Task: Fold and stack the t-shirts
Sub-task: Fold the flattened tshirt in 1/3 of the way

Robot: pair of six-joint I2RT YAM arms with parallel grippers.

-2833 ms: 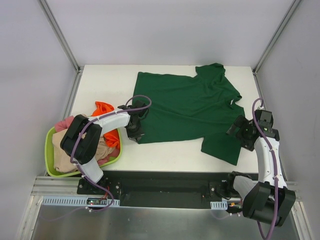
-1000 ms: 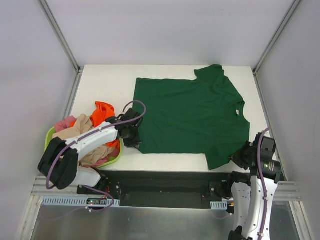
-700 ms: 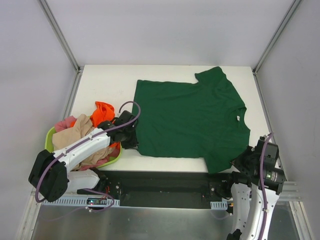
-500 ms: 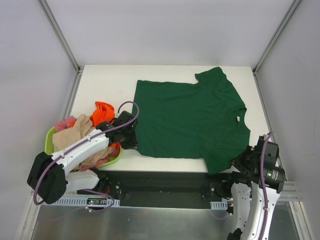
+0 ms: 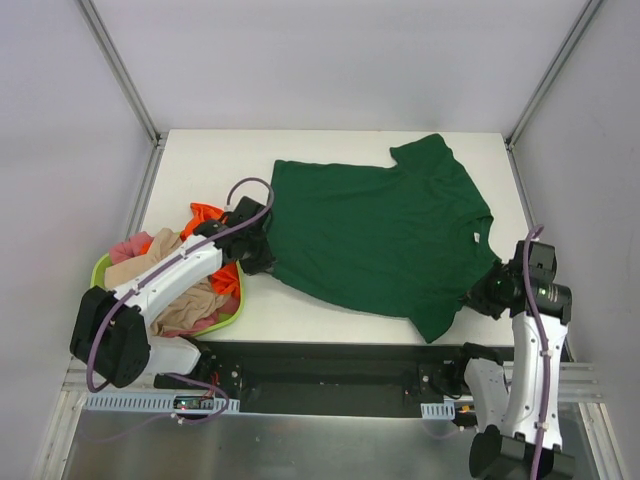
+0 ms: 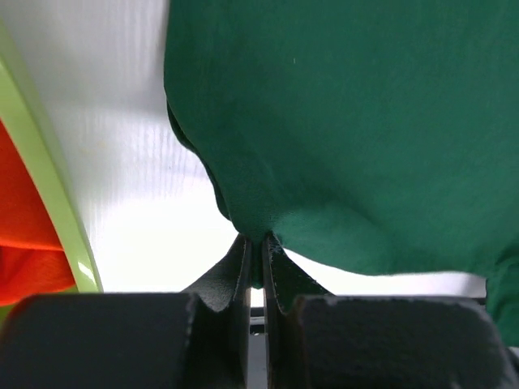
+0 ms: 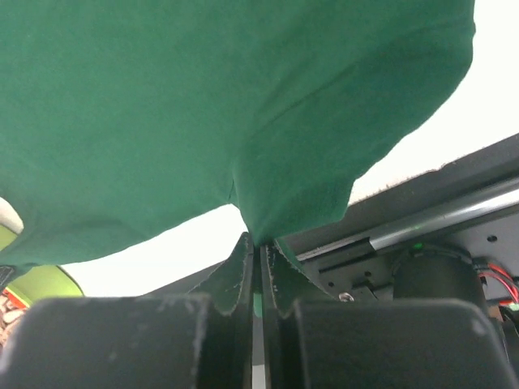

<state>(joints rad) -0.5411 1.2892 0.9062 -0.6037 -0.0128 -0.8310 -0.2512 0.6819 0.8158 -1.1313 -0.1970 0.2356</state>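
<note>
A large dark green t-shirt (image 5: 385, 235) lies spread over the white table, its small white neck label (image 5: 477, 237) at the right. My left gripper (image 5: 258, 262) is shut on the shirt's near left edge (image 6: 251, 215), the cloth pinched between its fingers. At the near right, my right gripper (image 5: 478, 298) is shut on the sleeve edge (image 7: 276, 203), lifted slightly over the table's front edge. Orange (image 5: 205, 222), beige (image 5: 160, 290) and pink (image 5: 128, 245) t-shirts sit heaped in the basket.
A lime-green plastic basket (image 5: 232, 318) stands at the near left of the table, right beside my left arm. A black rail (image 5: 330, 375) runs along the front edge below the table. Metal frame posts (image 5: 122, 75) rise at the back corners.
Both grippers have lifted the shirt's near edge and carried it a little away from the front edge; the near hem now slants. The right gripper rose.
</note>
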